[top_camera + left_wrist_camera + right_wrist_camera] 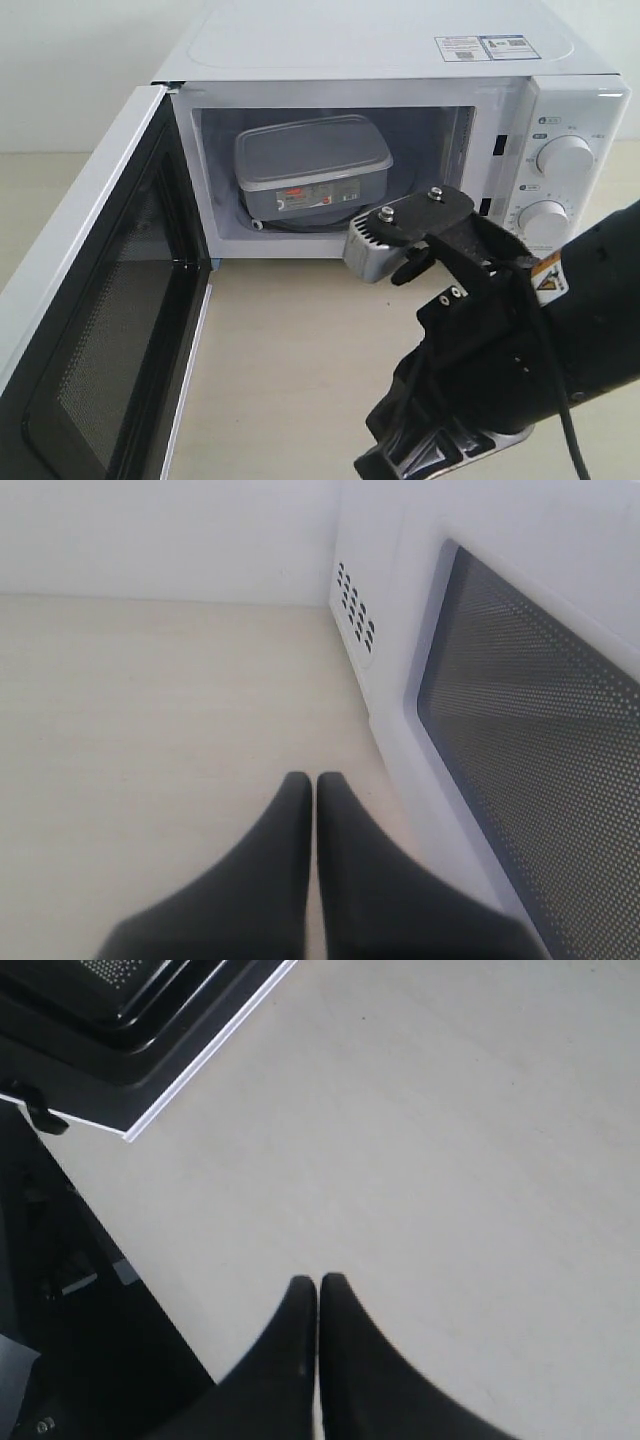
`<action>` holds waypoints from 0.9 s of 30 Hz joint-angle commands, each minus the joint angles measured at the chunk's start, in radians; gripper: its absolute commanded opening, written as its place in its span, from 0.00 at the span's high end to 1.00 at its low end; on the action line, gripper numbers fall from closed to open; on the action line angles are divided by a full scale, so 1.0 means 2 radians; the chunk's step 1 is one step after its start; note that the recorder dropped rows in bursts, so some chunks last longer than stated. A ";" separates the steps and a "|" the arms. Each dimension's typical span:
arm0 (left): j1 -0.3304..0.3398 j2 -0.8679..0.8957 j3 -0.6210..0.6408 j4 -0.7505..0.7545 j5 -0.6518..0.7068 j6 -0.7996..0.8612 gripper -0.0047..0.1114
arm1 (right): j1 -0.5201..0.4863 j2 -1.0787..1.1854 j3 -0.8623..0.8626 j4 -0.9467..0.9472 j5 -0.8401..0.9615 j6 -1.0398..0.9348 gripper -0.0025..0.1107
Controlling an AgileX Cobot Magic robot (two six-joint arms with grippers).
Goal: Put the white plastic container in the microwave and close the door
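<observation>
The container (pixel 312 165) sits lid-on inside the microwave (pixel 400 50), well apart from both pincers. The right gripper (pixel 318 1285), tips pressed together on nothing, hangs over the pale table (pixel 300 330) near the wide-open door (pixel 90 300). The left gripper (pixel 315 780), likewise closed and empty, is beside the door's outer window, with a white wall (pixel 60 70) behind.

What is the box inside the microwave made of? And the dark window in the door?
The box looks like cloudy, see-through plastic: smooth, rounded corners, thin lid rim. The window in the door looks like shiny glass or clear plastic over dotted metal mesh; I can't tell which.
</observation>
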 commanded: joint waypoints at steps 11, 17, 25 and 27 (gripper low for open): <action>0.001 -0.001 0.002 -0.001 -0.002 -0.006 0.93 | -0.001 -0.003 0.065 -0.001 0.008 0.017 0.98; 0.001 -0.001 0.002 -0.001 -0.002 -0.006 0.93 | -0.001 -0.003 0.065 -0.001 0.025 0.017 0.98; 0.001 -0.001 0.002 -0.001 -0.002 -0.006 0.93 | -0.001 -0.003 0.065 0.018 0.031 0.019 0.98; 0.001 -0.001 0.002 -0.001 -0.002 -0.006 0.93 | -0.001 -0.003 0.065 0.018 0.024 0.019 0.98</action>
